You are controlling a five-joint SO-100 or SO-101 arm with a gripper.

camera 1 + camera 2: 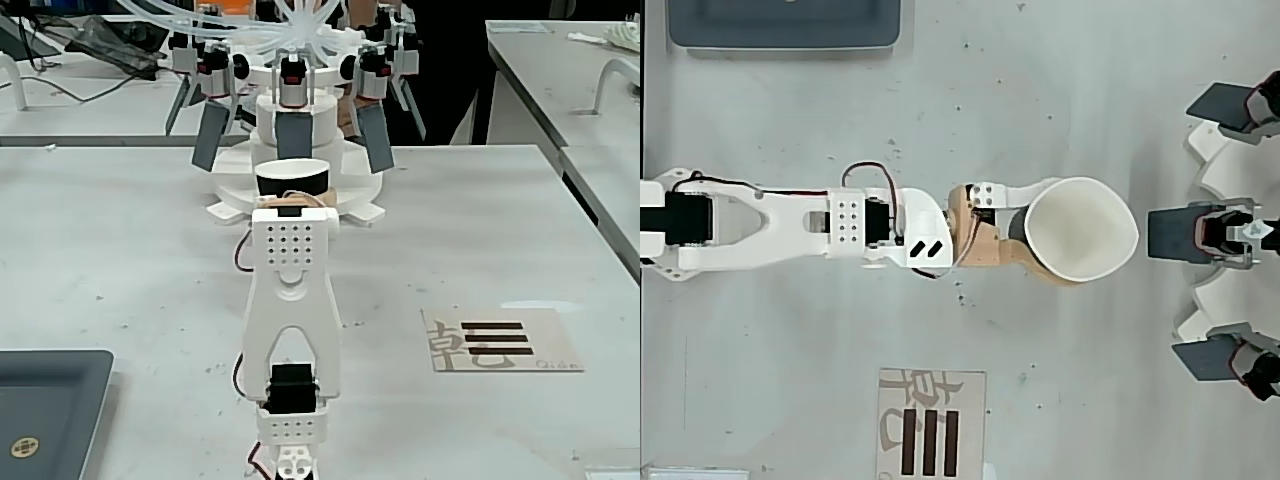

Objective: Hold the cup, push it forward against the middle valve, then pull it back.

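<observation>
In the overhead view my gripper (1050, 232) is shut on the cup (1085, 235). A white finger lies along the cup's upper side and a tan finger (1045, 275) along its lower side. The cup's white rim is squeezed to a point that faces right. A narrow gap separates that point from the middle valve (1175, 235). In the fixed view the cup (292, 178) stands just beyond my white perforated wrist (290, 245), which hides the fingers. The middle valve's upright grey paddle (293, 135) rises right behind the cup.
Slanted grey paddles (212, 135) (372, 137) flank the middle valve on a white round stand (345, 205), with clear tubes above. A card with black bars (930, 425) lies beside the arm. A dark tray (45, 410) sits at the near left.
</observation>
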